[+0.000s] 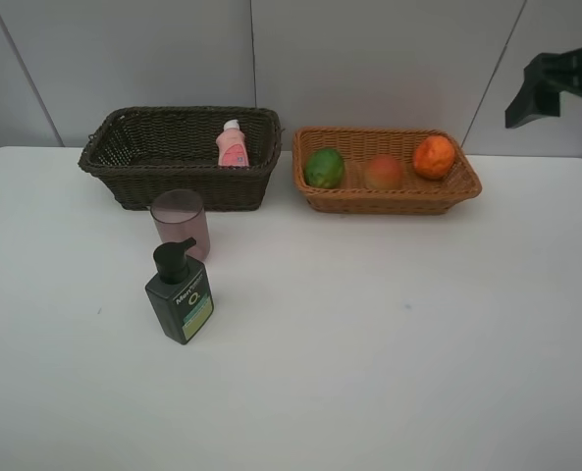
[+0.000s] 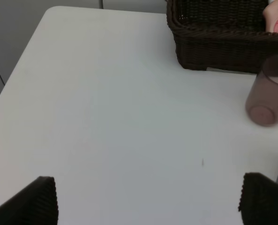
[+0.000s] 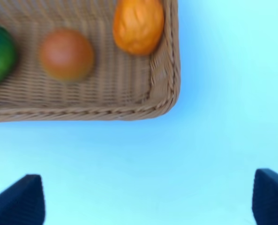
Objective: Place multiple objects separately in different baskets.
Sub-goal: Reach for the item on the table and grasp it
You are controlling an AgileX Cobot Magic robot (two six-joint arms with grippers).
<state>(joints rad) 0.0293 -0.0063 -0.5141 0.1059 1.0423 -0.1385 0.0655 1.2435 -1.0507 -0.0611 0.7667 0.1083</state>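
The dark brown basket [image 1: 124, 157] holds the pink white-capped bottle [image 1: 232, 144]. The light tan basket [image 1: 389, 201] holds the green fruit [image 1: 324, 168], the peach [image 1: 383, 173] and the orange [image 1: 434, 157]. The translucent pink cup [image 1: 181, 224] stands on the table in front of the dark basket, with the dark green pump bottle [image 1: 180, 294] just in front of it. My left gripper [image 2: 148, 199] is open over bare table, short of the cup [image 2: 268, 96]. My right gripper [image 3: 148, 199] is open above the table near the tan basket's corner [image 3: 169, 93]; its arm [image 1: 557, 88] shows at the upper right.
The white table [image 1: 389, 334] runs to a grey panelled wall behind the baskets. The dark basket [image 2: 223, 37] shows at the upper right of the left wrist view.
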